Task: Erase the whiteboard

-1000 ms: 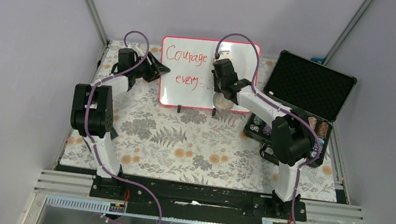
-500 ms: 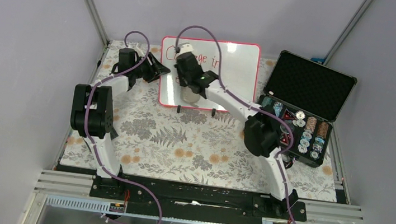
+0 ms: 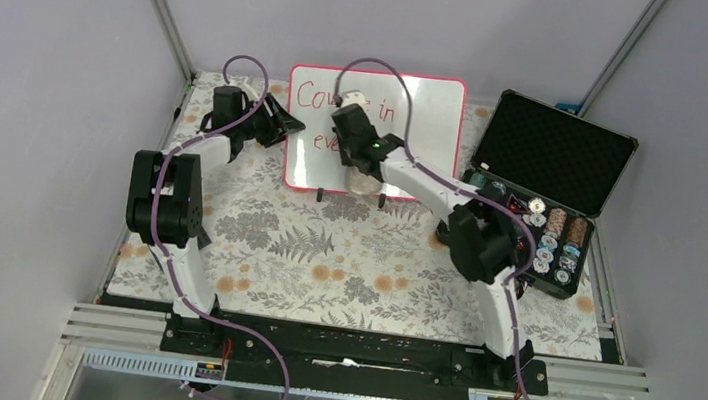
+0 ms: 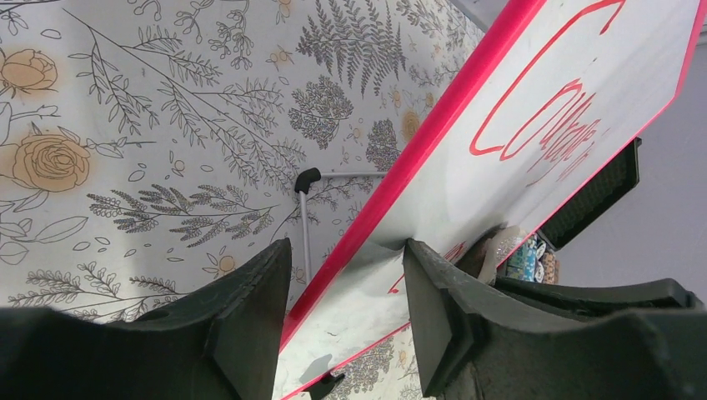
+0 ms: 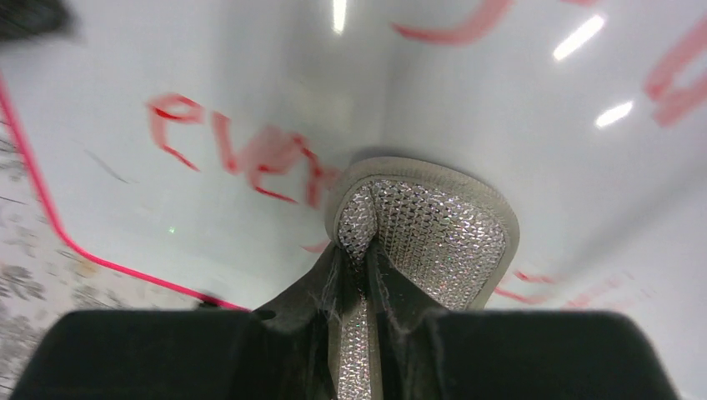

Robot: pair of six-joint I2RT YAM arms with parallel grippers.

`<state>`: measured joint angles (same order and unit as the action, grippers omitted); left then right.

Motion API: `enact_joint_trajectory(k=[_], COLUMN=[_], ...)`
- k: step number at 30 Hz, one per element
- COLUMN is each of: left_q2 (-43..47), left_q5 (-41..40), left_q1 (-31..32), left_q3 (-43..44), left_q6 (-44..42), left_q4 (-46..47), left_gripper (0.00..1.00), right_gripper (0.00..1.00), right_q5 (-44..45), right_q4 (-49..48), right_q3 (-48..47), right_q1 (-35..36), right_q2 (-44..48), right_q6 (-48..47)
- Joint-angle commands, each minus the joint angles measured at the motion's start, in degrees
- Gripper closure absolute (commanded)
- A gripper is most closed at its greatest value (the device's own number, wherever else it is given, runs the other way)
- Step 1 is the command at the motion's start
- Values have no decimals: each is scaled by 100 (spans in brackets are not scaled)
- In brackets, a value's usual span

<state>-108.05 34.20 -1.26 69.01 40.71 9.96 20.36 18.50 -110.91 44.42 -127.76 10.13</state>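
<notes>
Plainly, the whiteboard [image 3: 420,117] stands upright at the table's 12 o'clock. The left gripper [image 4: 346,279] has its jaws partway apart, pinching the board's 9 o'clock edge. The right gripper [image 5: 364,260] is clamped tight on the strap of a glittery eraser pad [image 5: 433,221], which is pressed near the board's 6 o'clock. The red writing [image 5: 250,154] is only partly wiped.

Pushing too hard could rock the board on its feet (or slip the strap). A sweep toward 9 o'clock risks striking the left fingers. Open room lies toward 3 o'clock, though the black case [image 3: 552,147] stands just beyond that edge.
</notes>
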Motion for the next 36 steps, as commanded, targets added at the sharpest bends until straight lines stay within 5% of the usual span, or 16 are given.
enact_joint_trajectory(k=[1,9,26,31,36], left_q2=[233,205,245,212,223], left_q5=[-104,-23,-12,-8,-41], left_q1=[40,36,42,42,40], left_q3=[87,38,37,54,43], left_q6=[-100,33,20,42,42], left_q4=[128,256,254,257,246], left_gripper=[47,48,49,49,49], right_gripper=[100,100,100,100,100], right_q5=[316,-11,-1112,-475,-329], right_q4=[-648,-777,494,446,-466], right_q3=[1538,1813,-1816,-1167,753], right_q1=[-723,-976,-35,-114,-592], right_q2=[1168,1372,-712,-229,819], right_q6=[226,275,609,414,392])
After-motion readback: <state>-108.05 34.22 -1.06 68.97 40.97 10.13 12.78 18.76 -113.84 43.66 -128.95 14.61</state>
